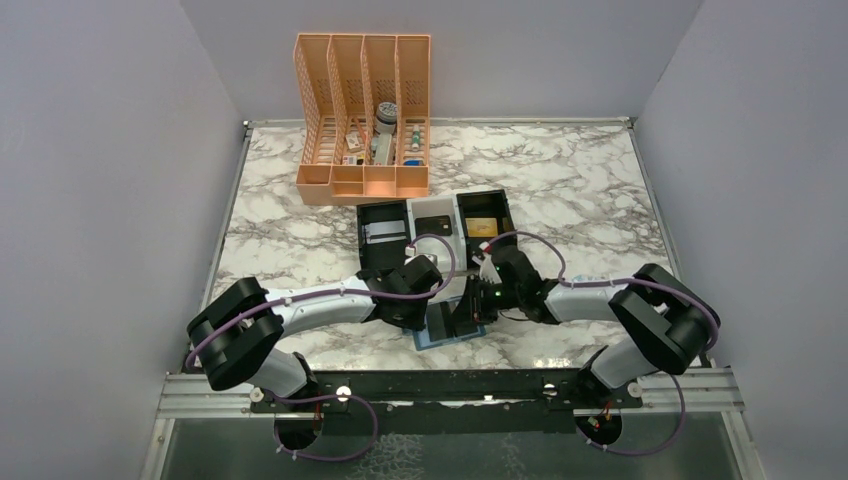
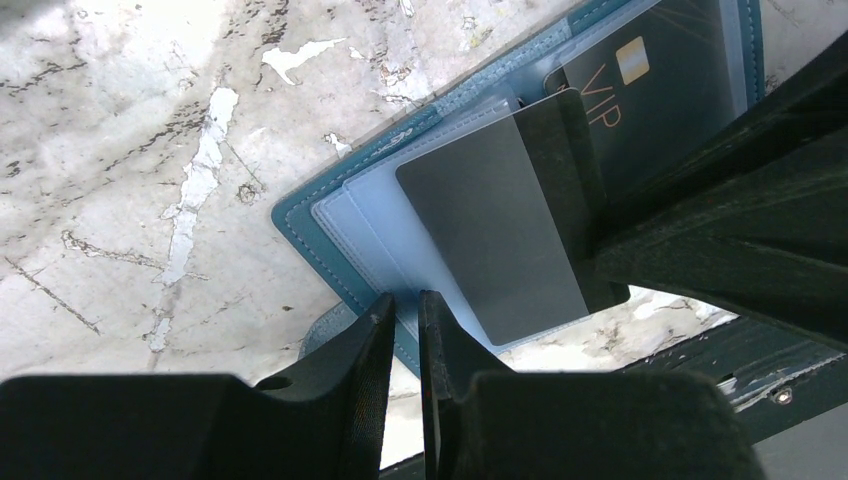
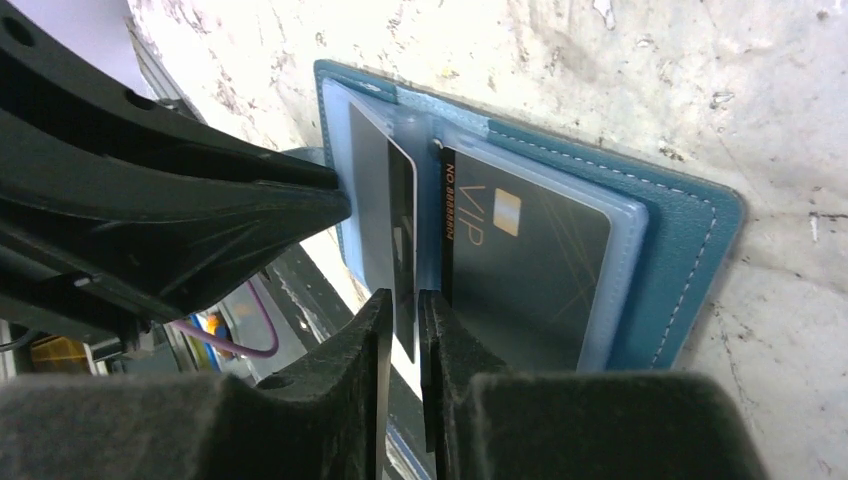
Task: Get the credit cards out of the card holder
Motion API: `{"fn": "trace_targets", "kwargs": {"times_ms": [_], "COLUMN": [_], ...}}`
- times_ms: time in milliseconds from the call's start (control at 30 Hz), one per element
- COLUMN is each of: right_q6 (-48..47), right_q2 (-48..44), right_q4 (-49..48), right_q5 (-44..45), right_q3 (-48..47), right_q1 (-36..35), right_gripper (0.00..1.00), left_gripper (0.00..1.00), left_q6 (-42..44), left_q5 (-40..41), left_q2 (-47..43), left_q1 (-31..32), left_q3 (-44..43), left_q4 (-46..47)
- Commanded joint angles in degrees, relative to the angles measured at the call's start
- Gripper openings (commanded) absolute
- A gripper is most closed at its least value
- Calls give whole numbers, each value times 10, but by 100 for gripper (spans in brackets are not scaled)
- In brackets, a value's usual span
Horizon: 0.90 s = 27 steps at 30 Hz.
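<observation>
Card holder point(image 1: 436, 335): lying open by the middle of the surface's point(image 1: 600, 180) near edge.

Left wrist: left end effector point(image 2: 403, 330) pinched on card holder's blue rim.

Right wrist: right end effector point(image 3: 403, 325) slightly open at grey card point(image 3: 382, 220), jutting past the holder's edge, beside VIP card point(image 3: 530, 260).

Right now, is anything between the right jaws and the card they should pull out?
Nothing visible. The right gripper has its jaws slightly open at the edge of the grey card, which sticks partway out of its sleeve. The left gripper pinches the card holder beside it, not in between.
</observation>
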<state>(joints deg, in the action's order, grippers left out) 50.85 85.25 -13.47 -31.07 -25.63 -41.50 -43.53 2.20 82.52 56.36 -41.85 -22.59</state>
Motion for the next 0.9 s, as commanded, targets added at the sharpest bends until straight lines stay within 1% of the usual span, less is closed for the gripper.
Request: {"fn": "trace_targets", "kwargs": {"times_ms": [0,133,200,233,300,367,433,500,600,733,867], "right_q6": [31,53,59,59,50,31,12,0,-25,-33,-28], "right_q2": [30,54,58,56,44,25,4,-12,-16,-12,-5], "right_q4": [-67,-114,-127,-127,-106,-76,-67,-62,-29,-30,-42], "right_q5": [-32,-47,-48,-45,-30,-14,-16,-18,-31,-47,-55], "right_q3": [8,19,23,24,21,18,25,33,30,34,29], "right_q1": [2,2,2,2,4,8,18,26,36,39,40], "right_gripper": [19,22,20,18,11,7,5,4,4,3,4], "left_gripper": [18,18,18,18,17,17,17,17,17,17,18], "left_q6": [9,6,6,6,7,7,7,7,10,12,10], "left_q5": [24,24,24,24,25,25,25,25,27,28,35], "left_q2": [28,30,31,31,30,30,29,27,28,29,10], "left_q1": [3,4,4,4,4,4,4,4,4,4,5], "left_q3": [8,10,9,10,10,10,10,8,5,3,-2], "left_q4": [-7,-6,-7,-7,-6,-7,-6,-7,-7,-7,-5]}}
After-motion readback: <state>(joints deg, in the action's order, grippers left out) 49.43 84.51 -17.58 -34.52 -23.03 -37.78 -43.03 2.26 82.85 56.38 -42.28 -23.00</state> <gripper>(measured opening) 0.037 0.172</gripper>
